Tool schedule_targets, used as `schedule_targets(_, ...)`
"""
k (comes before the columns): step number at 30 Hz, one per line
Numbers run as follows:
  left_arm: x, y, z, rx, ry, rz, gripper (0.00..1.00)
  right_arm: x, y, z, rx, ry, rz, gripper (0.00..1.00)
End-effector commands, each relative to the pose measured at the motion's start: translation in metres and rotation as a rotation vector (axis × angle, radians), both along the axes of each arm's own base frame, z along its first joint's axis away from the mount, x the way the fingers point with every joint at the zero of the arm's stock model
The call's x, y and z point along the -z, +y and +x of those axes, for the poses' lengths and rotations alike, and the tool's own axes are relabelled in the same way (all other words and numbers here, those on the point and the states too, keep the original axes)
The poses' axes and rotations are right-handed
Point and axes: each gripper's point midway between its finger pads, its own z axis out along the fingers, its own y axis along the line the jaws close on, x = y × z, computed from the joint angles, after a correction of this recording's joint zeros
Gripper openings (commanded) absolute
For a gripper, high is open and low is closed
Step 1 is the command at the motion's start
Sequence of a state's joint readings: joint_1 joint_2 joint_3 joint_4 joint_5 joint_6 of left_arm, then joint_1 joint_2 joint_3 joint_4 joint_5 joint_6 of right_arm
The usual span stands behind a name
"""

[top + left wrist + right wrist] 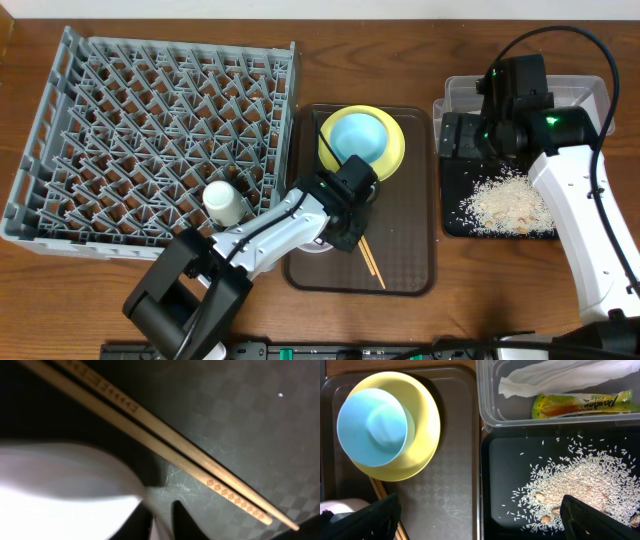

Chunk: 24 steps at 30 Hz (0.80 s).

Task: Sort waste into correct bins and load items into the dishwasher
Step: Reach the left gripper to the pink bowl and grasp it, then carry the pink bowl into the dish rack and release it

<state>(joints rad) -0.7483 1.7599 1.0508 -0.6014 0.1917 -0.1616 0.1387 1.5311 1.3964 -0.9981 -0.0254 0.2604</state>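
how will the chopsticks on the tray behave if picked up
Probably stiff and light: the chopsticks look like thin wood. They are two loose sticks side by side, so one may slip free. Lying flat on the brown tray, they could slide.

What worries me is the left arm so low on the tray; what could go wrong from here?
1. The chopsticks lie flat, close together on the brown tray, beside the white bowl; the left gripper might nudge them as it closes on the bowl's rim.
2. The white cup in the dish rack sits close to the left arm; a swing could knock it.
3. The blue bowl rests in the yellow plate; lifting the plate might slide it.
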Motion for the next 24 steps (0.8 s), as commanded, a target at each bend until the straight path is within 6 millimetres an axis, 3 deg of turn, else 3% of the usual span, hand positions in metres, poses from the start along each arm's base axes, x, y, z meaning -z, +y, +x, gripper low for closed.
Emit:
schedule_targets(1, -0.006, -0.002, 0.004, -0.002, -0.024, -0.005, 0.08, -0.006, -0.005, 0.004, 0.028, -0.017, -0.004, 0.99)
schedule_targets(4, -0.015, -0.006, 0.009, -0.01, -0.041, -0.023, 0.08, -0.006, -0.005, 0.003, 0.028, -0.016, -0.004, 0.99)
schedule_targets(8, -0.052, -0.013, 0.019, -0.015, -0.106, -0.082, 0.08, -0.006, -0.005, 0.003, 0.025, -0.017, -0.005, 0.99)
schedule_targets(12, -0.105, -0.009, 0.039, -0.059, -0.218, -0.179, 0.08, -0.006, -0.005, 0.003, 0.025, -0.017, -0.006, 0.99)
schedule_targets(15, -0.145, 0.01, 0.057, -0.129, -0.312, -0.245, 0.07, -0.006, -0.005, 0.003, 0.025, -0.017, -0.006, 0.99)
schedule_targets(19, -0.194, 0.052, 0.083, -0.241, -0.432, -0.332, 0.08, -0.006, -0.005, 0.004, 0.025, -0.017, -0.006, 0.99)
schedule_targets(24, -0.226, 0.09, 0.101, -0.269, -0.445, -0.527, 0.07, -0.006, -0.005, 0.004, 0.026, -0.017, -0.006, 0.99)
